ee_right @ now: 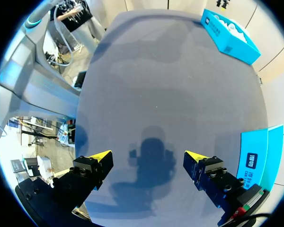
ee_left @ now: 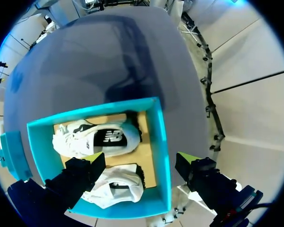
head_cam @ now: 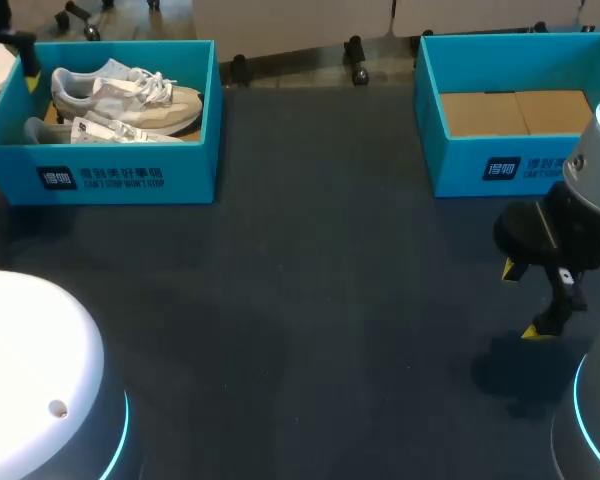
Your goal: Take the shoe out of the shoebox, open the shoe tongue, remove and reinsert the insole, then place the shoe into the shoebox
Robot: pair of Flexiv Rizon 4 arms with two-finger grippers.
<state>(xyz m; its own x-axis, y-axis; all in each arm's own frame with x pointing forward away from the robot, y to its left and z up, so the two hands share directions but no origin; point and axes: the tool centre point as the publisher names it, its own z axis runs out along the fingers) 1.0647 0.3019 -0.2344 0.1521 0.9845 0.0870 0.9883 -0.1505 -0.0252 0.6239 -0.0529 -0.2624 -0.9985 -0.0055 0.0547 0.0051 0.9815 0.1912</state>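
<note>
**Inspector A:** What do we record nearest us?

**Inspector B:** Our right hand [head_cam: 523, 300] hangs above the dark table [head_cam: 330, 300], on our right side. From its wrist, that hand [ee_right: 146, 158] has its fingers spread wide with only bare table and its own shadow between them. It holds nothing.

**Inspector A:** And beyond it?

**Inspector B:** Just past the right hand stands a second box [head_cam: 500, 165], blue and open-topped. We see only a brown cardboard floor [head_cam: 515, 112] inside it.

**Inspector A:** Where are the task's things?

**Inspector B:** At the far left of the table stands the shoebox [head_cam: 130, 175], blue and open-topped. It holds two pale shoes lying side by side. We note the near shoe [head_cam: 105, 131] against the front wall and the far shoe [head_cam: 125, 92] behind it, with white laces showing.

**Inspector A:** The left hand?

**Inspector B:** From its wrist, our left hand [ee_left: 141, 158] hangs over the shoebox [ee_left: 161, 142]. Its fingers stand wide apart, one above the box's inside and one beyond the wall. It grips nothing, and both shoes lie below it on the cardboard. The fingers do not touch the box.
</note>
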